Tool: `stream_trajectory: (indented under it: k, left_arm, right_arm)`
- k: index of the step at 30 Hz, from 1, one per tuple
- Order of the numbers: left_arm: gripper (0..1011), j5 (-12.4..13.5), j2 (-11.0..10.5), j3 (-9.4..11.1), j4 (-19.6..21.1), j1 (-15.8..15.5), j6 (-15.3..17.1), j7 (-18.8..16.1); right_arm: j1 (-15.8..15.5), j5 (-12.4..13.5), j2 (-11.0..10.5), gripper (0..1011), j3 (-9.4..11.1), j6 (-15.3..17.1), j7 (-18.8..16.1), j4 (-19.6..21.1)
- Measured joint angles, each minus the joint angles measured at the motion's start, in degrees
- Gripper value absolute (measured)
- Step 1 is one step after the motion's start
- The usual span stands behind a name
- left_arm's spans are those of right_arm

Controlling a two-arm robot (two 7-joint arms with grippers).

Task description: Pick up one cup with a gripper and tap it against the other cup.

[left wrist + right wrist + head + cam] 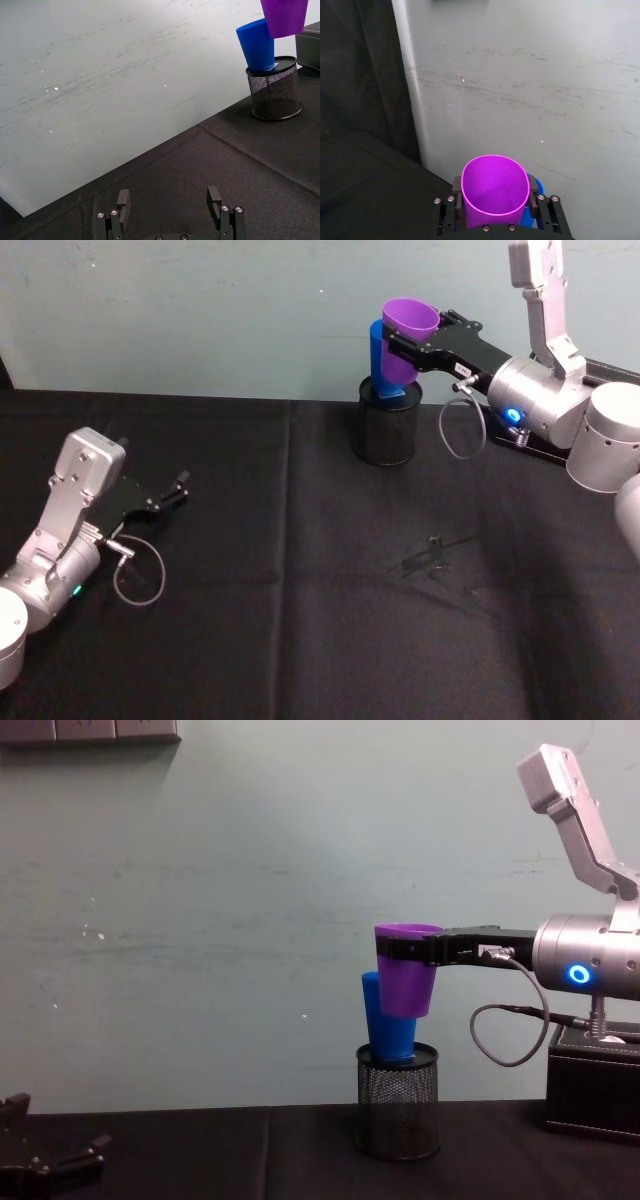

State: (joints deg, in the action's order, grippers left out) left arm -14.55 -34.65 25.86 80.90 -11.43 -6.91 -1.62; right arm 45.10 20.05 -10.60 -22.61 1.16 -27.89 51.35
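Aloft, right gripper (pixel 402 344), arm level, is clamping smooth purple tumbler (pixel 411 319) above mesh holder (pixel 387 436) w/ blue tumbler (pixel 377 352); left gripper (pixel 178 489) idling, fingers apart.

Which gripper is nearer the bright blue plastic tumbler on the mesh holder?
Right. The right gripper, gripping the purple plastic tumbler, is beside the blue tumbler; the left gripper sits far off.

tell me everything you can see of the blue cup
The blue cup is a bright blue, smooth, tapered tumbler that looks like plastic. It stands narrow end down on the black mesh holder at the far side of the black-covered table. It leans slightly, and its base rests on the holder's top. The purple cup, gripped by the right hand, hangs close against its upper side; whether the two touch cannot be told.
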Motion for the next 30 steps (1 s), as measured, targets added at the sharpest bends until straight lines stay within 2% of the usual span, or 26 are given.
stream_trajectory:
  k: [30]
  left_arm:
    - [1005,0.00,0.00,0.00,0.00,0.00,0.00,0.00]
  right_arm:
    - [2.97,-0.96,1.65,733,0.26,-1.63,-1.45,-4.98]
